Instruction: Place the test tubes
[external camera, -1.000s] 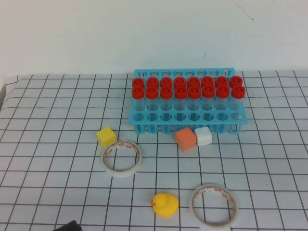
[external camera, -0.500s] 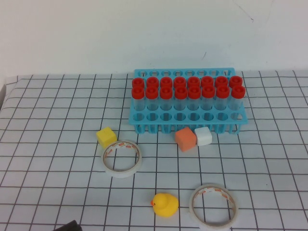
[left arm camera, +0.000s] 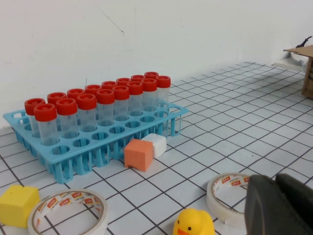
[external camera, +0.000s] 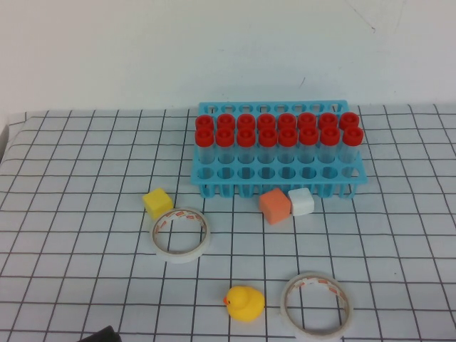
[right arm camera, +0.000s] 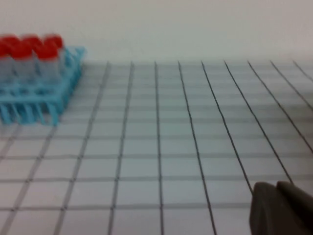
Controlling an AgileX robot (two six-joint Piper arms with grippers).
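Orange cube [external camera: 275,205] fronts rack [external camera: 214,187]; L-gripper [left arm camera: 279,205], R-gripper [right arm camera: 281,209] low, nearside.

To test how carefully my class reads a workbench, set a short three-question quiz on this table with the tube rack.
1. Multiple choice: what sits right beside the white block? A yellow block, B orange block, C tape roll.
2. True or false: the left gripper, at the table's near edge left of the duck, and the right gripper, low over bare grid right of the rack, each hold a tube.
3. Count: how many red-capped tubes stand in the rack?
Key: 1 B. 2 False, both are shut and empty. 3 Sixteen.
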